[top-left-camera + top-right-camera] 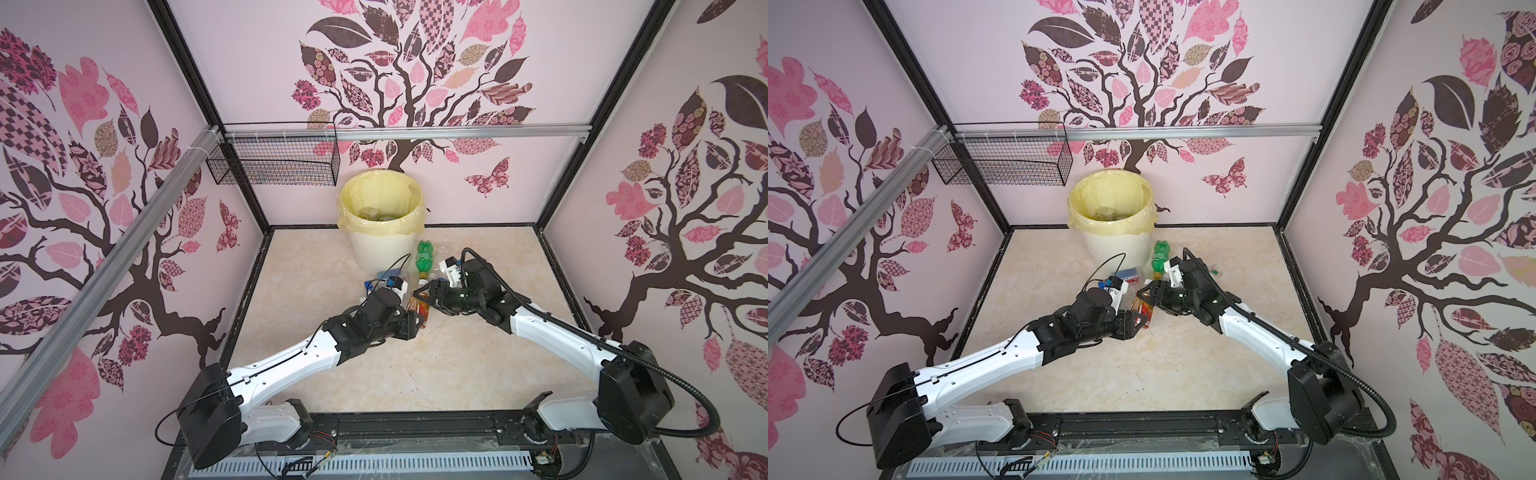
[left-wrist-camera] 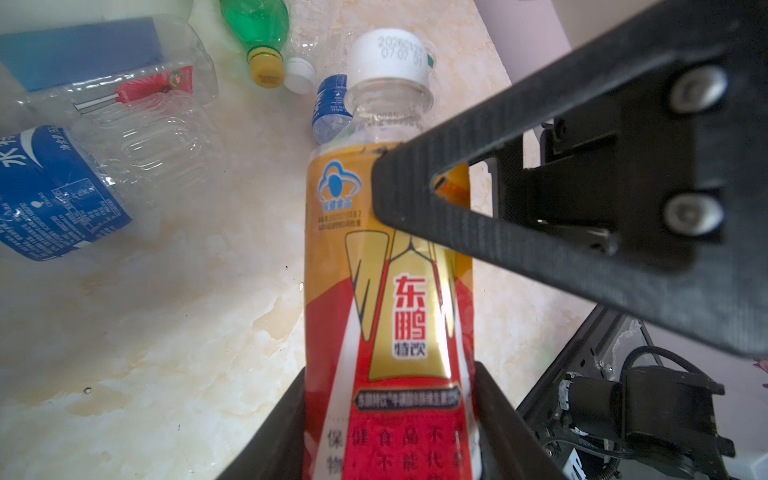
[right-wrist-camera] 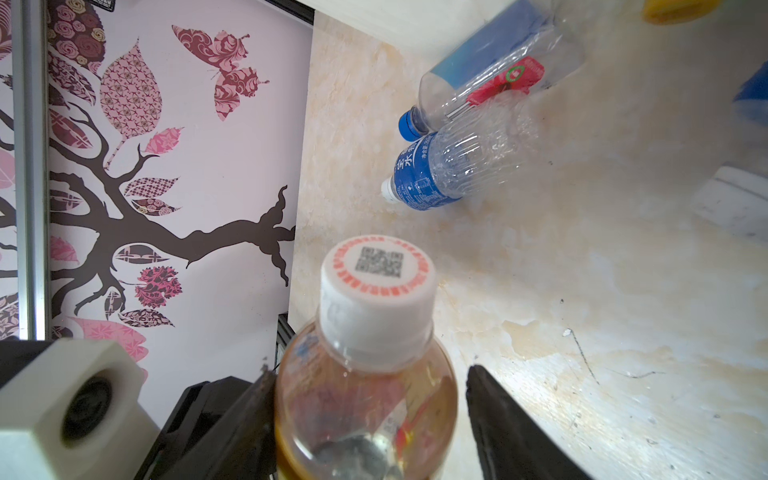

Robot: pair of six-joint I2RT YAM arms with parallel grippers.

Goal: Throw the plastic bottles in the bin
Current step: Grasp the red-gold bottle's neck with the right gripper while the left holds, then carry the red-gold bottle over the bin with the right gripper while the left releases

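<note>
Amber-red bottle: the amber-red bottle (image 1: 417, 309) is near the middle of the floor (image 1: 457, 365), at 6 o'clock from the bin, between the two grippers.
Left gripper: the left gripper (image 2: 388, 374) holds the lower part of this bottle, with one finger pressed on each side.
Right gripper: the right gripper (image 3: 370, 374) sits around the bottle's shoulder, partly open. One finger touches the bottle and a thin gap shows at the other.
Left wrist view only: the gold and red label with its print, and a date on the side of the white cap (image 2: 388, 56).
Right wrist view only: the top of the cap, with a square code inside a red ring.
Bin: the bin (image 1: 376, 249) stands at 12 o'clock on the floor. Only the top views show its inside, with a few bottles down in its yellow bag (image 1: 353, 199).
Green bottle: the green bottle (image 1: 424, 257) lies at 12 o'clock from the held bottle, just beside the bin, with its yellow cap pointing to 6 o'clock.
Clear bottles: the clear bottles (image 3: 440, 174) with blue labels lie at 10 o'clock from the held bottle. The left arm hides most of them in both top views. The right wrist view shows two lying side by side and touching.
</note>
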